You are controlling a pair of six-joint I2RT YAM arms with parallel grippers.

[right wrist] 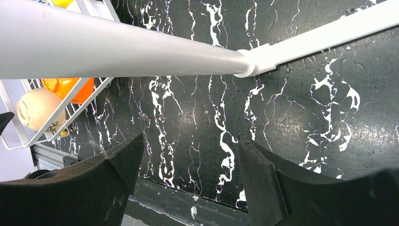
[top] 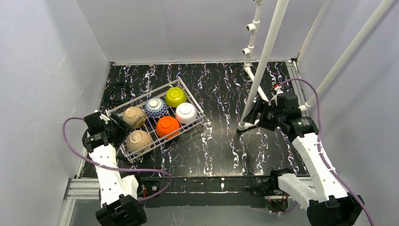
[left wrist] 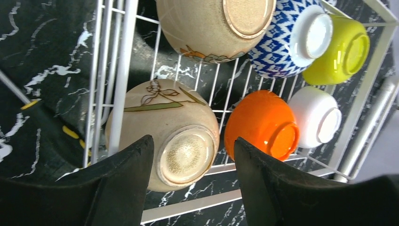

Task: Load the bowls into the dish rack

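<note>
The white wire dish rack (top: 146, 96) holds six bowls, all upside down: yellow-green (top: 175, 96), blue-white patterned (top: 156, 108), white (top: 186, 112), orange (top: 168, 126) and two tan (top: 134, 116) (top: 139, 140). My left gripper (top: 121, 128) is open at the rack's near-left side. In the left wrist view the left gripper (left wrist: 193, 140) has its fingers either side of the near tan bowl's (left wrist: 164, 127) foot, holding nothing. My right gripper (top: 256, 115) is open and empty, far right of the rack; in its own view the right gripper (right wrist: 190, 139) hangs over bare table.
A white pipe frame (top: 263, 66) stands on the table right of the rack, its foot beside my right gripper; one pipe (right wrist: 117, 52) crosses the right wrist view. A black coiled cable (top: 116, 92) lies at the far left. Purple walls close in three sides.
</note>
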